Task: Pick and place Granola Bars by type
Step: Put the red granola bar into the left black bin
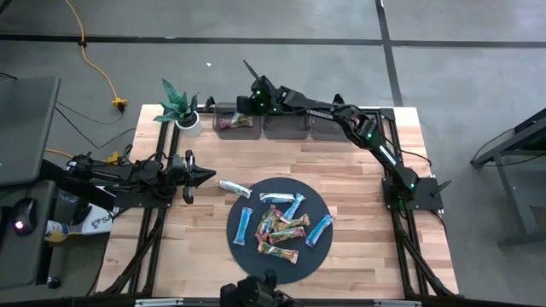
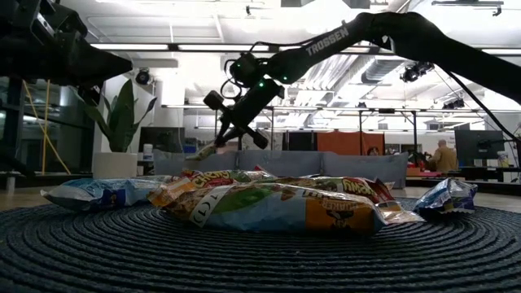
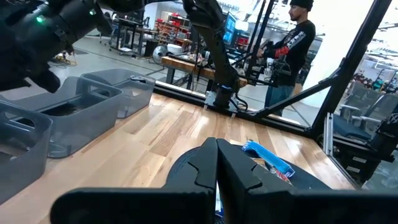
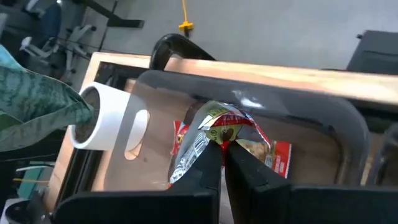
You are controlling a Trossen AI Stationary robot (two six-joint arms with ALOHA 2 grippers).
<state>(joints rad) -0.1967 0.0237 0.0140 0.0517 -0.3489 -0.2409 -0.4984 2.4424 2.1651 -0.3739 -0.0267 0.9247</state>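
One right pincer [image 4: 222,149], clamped on granola bar [image 4: 214,134], over bin [image 4: 298,102].

A round mat [image 1: 317,202] lies near the front middle of the table [image 1: 358,162], with most of the bars [image 1: 281,228] piled on it and one bar [image 1: 234,188] on the wood just off its left edge. Along the back edge stand three bins [image 1: 286,125] side by side, a potted plant [image 1: 181,111] to their left. My right gripper [image 1: 249,105] hangs over the leftmost bin [image 4: 323,118], pinching a bar [image 4: 214,134] above the bars [image 4: 273,152] already in it. My left gripper [image 1: 207,175] waits left of the mat.
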